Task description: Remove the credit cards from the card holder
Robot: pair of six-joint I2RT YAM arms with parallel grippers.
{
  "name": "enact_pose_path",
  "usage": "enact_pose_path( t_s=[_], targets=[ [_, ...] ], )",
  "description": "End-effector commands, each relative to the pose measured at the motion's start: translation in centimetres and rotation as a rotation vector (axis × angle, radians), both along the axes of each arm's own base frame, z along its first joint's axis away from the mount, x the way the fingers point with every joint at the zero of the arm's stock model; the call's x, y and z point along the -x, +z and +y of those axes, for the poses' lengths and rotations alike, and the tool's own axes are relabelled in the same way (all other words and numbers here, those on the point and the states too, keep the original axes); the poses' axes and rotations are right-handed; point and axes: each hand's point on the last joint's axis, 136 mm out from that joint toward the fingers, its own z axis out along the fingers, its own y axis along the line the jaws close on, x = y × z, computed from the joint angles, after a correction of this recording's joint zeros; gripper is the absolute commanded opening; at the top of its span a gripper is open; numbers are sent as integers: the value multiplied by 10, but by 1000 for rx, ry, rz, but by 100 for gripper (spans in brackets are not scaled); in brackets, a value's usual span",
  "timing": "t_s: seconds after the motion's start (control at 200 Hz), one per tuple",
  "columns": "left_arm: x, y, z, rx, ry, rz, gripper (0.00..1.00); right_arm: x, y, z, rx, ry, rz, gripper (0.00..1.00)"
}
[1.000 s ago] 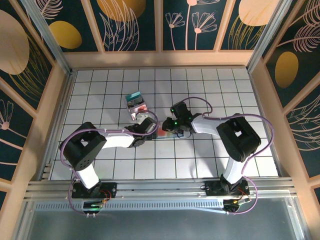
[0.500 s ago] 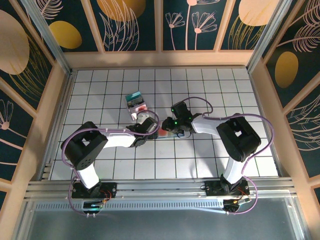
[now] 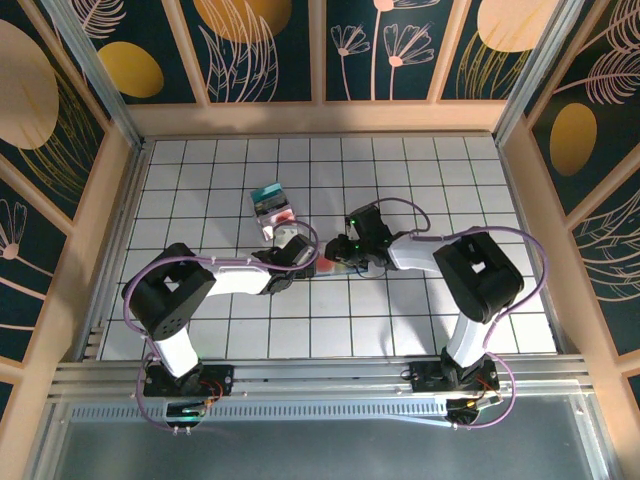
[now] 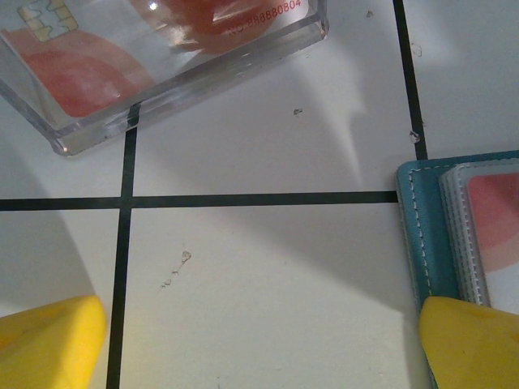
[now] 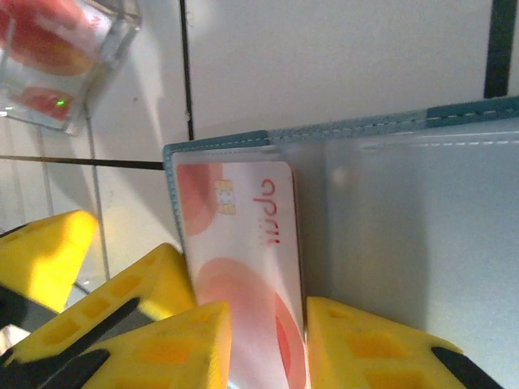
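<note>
While the card holder point(image 5: 422, 243) lies open on the tiled worktop point(image 3: 420, 320) between both arms, we see the right pincer point(image 5: 268, 356) narrowly parted around a red-pink card point(image 5: 243, 243) in its clear pocket; whether it pinches, we cannot tell. Beside it the left pincer point(image 4: 259, 340) gapes wide, one finger point(image 4: 474, 344) at the holder's teal edge.

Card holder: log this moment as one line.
left gripper: jaws open, beside card holder | right gripper: jaws over red-pink card, grip unclear | card in pocket, not yet out
</note>
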Motion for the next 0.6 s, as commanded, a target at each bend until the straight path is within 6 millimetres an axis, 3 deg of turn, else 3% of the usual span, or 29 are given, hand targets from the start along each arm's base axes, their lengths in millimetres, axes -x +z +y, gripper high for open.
enact_pose_path(
  t_s=[0.0, 0.17, 0.596],
  targets=[
    [16, -18, 5, -58, -30, 77, 99, 8, 39, 20, -206, 68, -30, 28],
    [17, -19, 6, -67, -31, 79, 99, 6, 48, 18, -263, 66, -43, 26],
    [17, -13, 3, -67, -36, 72, 99, 3, 29, 17, -236, 41, -7, 25]
  ],
)
